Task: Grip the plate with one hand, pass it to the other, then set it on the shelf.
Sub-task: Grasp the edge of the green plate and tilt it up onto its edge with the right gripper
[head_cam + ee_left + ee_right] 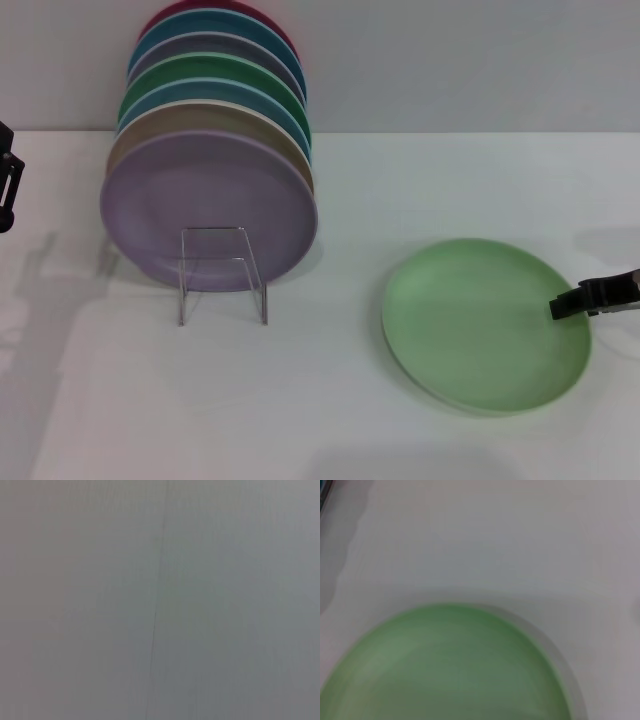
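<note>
On the white desk (300, 400), toward the robot's right, the light green plate (485, 322) lies flat, well apart from the shelf (222, 272). The right tool (566, 304) reaches in from the right edge of the head view, and its dark tip lies over the plate's right rim; whether it is parted, closed, or already pinching the rim cannot be told. The right wrist view shows the plate (445, 670) close up from above, its pale rim curving across bare desk (495, 540). The shelf, a small metal wire stand with a low front stop, sits on the left half of the desk and carries a row of plates standing on edge. Foremost of these is a lilac plate (210, 205), leaning back against a tan plate (200, 122) and the teal, green, grey, blue and red ones behind it. The left tool (8, 190) shows only as a dark part at the far left edge, away from the shelf, and whether it is open or closed cannot be told. The left wrist view shows only a plain grey surface.
</note>
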Robot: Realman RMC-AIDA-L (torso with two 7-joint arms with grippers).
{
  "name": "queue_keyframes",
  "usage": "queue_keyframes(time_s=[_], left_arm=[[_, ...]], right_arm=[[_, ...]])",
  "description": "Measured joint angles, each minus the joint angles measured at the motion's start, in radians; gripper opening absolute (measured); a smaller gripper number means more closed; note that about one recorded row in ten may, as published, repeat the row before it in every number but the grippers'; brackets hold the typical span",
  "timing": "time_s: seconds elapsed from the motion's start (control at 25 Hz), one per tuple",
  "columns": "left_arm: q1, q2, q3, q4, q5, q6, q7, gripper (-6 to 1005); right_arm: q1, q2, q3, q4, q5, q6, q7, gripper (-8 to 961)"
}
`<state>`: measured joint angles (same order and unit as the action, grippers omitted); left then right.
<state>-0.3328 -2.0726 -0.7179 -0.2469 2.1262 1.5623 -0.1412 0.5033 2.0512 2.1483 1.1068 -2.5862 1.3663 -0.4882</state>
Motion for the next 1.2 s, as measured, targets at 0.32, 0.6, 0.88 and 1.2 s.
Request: queue_keyframes(time_s=[0.32,0.6,0.88,1.2], left_arm=[[0.0,0.0,0.0,0.0,-0.002,-0.002,0.0,723],[0.004,0.002,0.0,0.0,-0.002,0.001,0.0,723],[0.007,0.002,0.0,0.0,-0.002,0.003,0.0,723],[0.009,0.002,0.0,0.0,0.0,0.006,0.0,723]], right_arm=[[-0.003,0.002,0.002,-0.007,0.0,0.006,0.003,272],[-0.003,0.003,-0.004,-0.01,-0.006,0.01,0.01,200],[-0.008,0.017,-0.006,0.013,-0.026,0.007,0.0,188],[-0.012,0.021,-0.008,0.04,-0.026,-0.002,-0.016,39]])
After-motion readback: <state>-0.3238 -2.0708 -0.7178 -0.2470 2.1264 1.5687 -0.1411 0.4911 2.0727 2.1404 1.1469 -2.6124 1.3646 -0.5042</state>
